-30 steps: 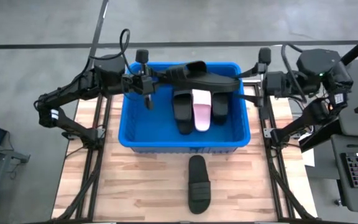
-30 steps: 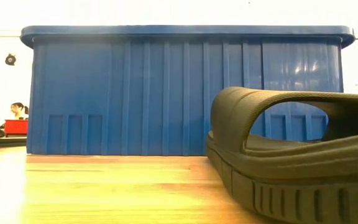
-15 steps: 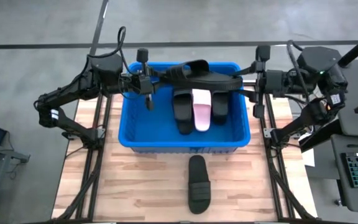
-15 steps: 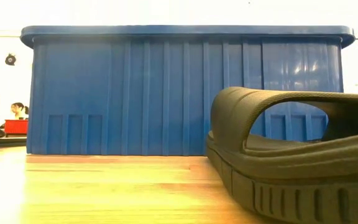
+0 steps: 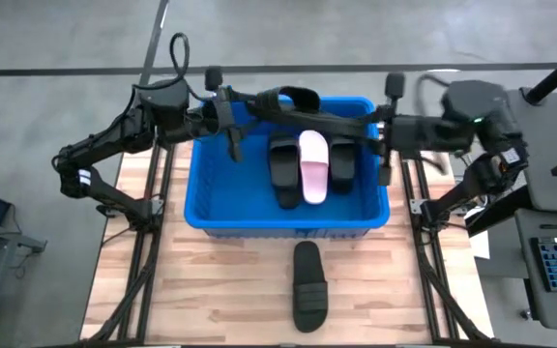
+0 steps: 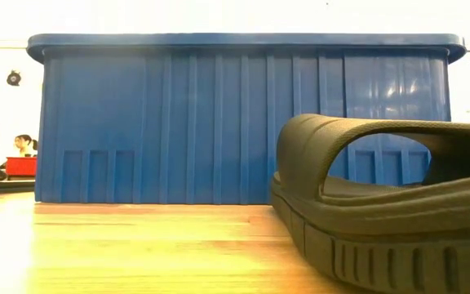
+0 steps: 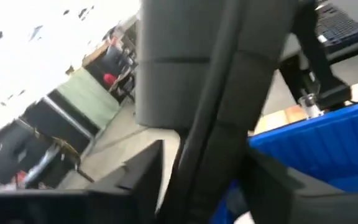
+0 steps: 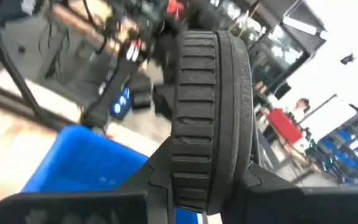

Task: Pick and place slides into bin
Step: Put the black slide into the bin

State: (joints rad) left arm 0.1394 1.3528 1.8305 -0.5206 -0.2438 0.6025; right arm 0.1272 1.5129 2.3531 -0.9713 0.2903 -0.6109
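A black slide (image 5: 317,116) hangs over the far part of the blue bin (image 5: 199,208), turned on its side with its strap toward the far edge. My right gripper (image 5: 383,130) is shut on its right end. My left gripper (image 5: 232,111) is at the slide's left end, open, with a finger on either side (image 7: 197,180). In the bin lie two black slides (image 5: 285,172) and a pink-white one (image 5: 313,169). Another black slide (image 5: 309,285) rests sole down on the table in front of the bin and fills the low view's right side (image 6: 382,212). My left gripper has the slide's left end (image 7: 194,155) between its fingers, with bin blue showing between the slide and one finger (image 7: 269,186). Whether the other finger touches the slide, I cannot tell. My right gripper pinches the slide's right end between its two fingers, one on each flat face beside the ribbed sole edge (image 8: 207,137). The fingers come level from the table's right, along the slide. The slide is lifted clear over the bin.
The bin (image 6: 219,122) stands at the table's far middle, between the two arm bases. Bare wooden table lies left and right of the loose slide. In the room beyond there are desks, shelving and a person (image 6: 24,145).
My right gripper has moved toward the table's left, onto the hanging slide's right end. The slide has shifted a little toward the left and far edges, staying clear of the bin. My left gripper has drawn slightly toward the far left.
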